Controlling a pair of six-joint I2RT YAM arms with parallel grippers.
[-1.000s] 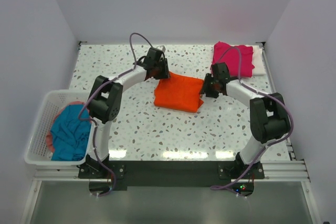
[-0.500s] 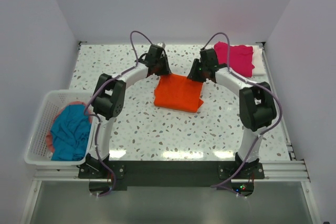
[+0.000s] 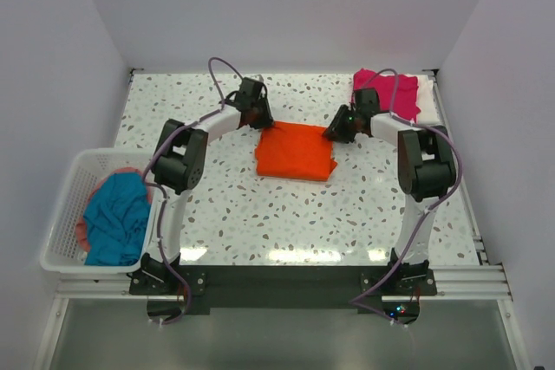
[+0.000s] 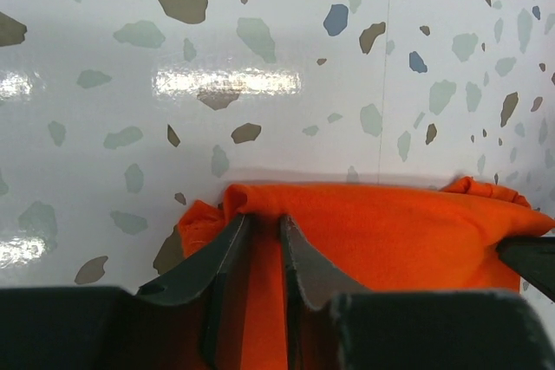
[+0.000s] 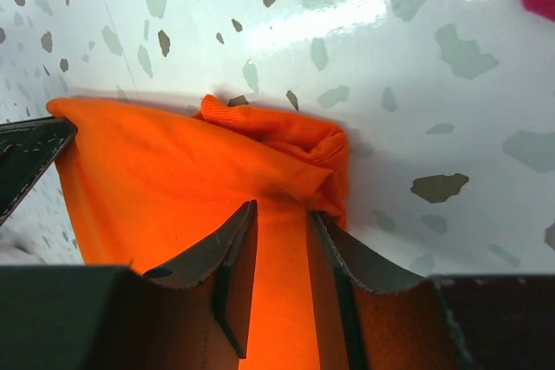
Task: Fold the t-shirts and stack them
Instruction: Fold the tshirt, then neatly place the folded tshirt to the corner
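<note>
Two hands meet the same garment at once.

**Overhead view.** The orange t-shirt [image 3: 295,152], folded to a compact rectangle, lies flat at the centre of the speckled worktop [image 3: 260,223]. The left hand [image 3: 257,115] sits at the rectangle's upper left corner and the right hand [image 3: 335,133] at its upper right corner, so the far edge is taken at both ends. A symmetric hold of this kind would let the cloth be lifted or turned without sagging to one side.

**Left wrist view.** The left hand [image 4: 263,218] is narrow. Its two fingers lie close together over the orange t-shirt [image 4: 390,231], with the tips at the far hem, where a small ridge of cloth bunches.

**Right wrist view.** The right hand [image 5: 282,210] is likewise narrow. The orange t-shirt [image 5: 156,171] shows in the slit between the fingers, and a rumpled corner lies just beyond the tips. Whether either hand has a firm pinch cannot be told from these views.

**Other garments.** At the upper right of the overhead frame the magenta t-shirt [image 3: 395,97] lies folded, overlapping the white t-shirt [image 3: 427,101], and the two form the stack. The orange piece probably goes there next, which would explain a grip along the edge on that pile's side. At lower left the teal t-shirt [image 3: 113,214] lies crumpled in the white basket [image 3: 59,214], not yet folded.
</note>
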